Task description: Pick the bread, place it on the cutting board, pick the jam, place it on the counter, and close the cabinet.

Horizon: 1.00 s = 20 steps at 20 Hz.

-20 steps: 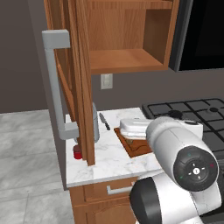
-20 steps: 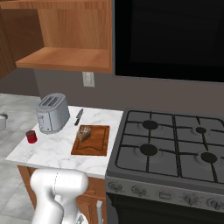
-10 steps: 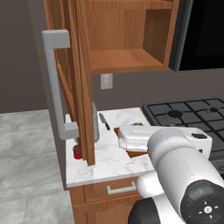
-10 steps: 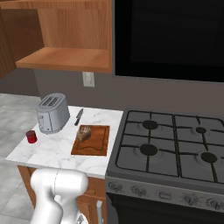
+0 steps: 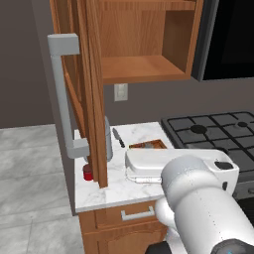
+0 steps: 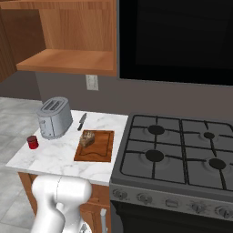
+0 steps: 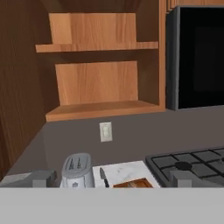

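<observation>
The bread (image 6: pixel 87 138) sits on the cutting board (image 6: pixel 95 146), near the board's 11 o'clock corner. The board lies flat on the white bench (image 6: pixel 59 154), right beside the stove (image 6: pixel 177 154). A knife (image 6: pixel 81 121) lies at 11 o'clock from the board, and a grey toaster (image 6: pixel 54 117) stands at about 10 o'clock from it. The red jam jar (image 6: pixel 32 142) stands on the bench at 8 o'clock from the toaster, close to the bench's edge and well apart from the board.

The cabinet (image 5: pixel 144 44) hangs above the bench. Its door (image 5: pixel 87 89) is swung wide open, and the long grey handle (image 5: pixel 62 99) sticks out toward the camera. The shelves inside are bare wood.

The claw (image 7: pixel 109 179) is up in the air with its two tips wide apart and nothing between them. It points at the wall under the cabinet. In the hand view, the toaster, the knife and a bit of the board sit low down between the tips, far off from them. The white wall plug (image 7: pixel 105 131) is at 12 o'clock from the claw.
</observation>
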Motion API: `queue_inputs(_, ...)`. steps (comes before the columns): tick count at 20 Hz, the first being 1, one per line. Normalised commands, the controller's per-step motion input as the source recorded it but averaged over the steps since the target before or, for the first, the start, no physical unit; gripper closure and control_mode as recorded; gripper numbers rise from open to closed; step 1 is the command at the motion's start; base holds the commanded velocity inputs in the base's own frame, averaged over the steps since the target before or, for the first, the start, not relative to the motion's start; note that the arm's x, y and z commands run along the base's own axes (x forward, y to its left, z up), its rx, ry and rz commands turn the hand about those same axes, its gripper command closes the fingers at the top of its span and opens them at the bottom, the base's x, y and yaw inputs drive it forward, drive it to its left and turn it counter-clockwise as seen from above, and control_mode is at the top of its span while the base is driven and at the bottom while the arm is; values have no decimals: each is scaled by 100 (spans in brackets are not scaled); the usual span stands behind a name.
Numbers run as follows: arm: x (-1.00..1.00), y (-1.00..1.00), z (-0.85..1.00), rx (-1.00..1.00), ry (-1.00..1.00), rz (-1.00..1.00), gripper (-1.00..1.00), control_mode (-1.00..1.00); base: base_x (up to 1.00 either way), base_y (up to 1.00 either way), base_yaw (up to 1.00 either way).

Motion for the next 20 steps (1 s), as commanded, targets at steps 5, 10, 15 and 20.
queue_inputs(5, -7, 14, 0, 0, -4, 5, -100, -100, 0, 0, 0)
queue_inputs(10, -11, 15, 0, 0, -2, 5, -100, -100, 0, 0, 0)
queue_inputs(15, -18, 14, 0, 0, -3, 4, -100, -100, 0, 0, 0)
queue_inputs(20, -20, 13, 0, 0, -7, 3, -100, -100, 0, 0, 0)
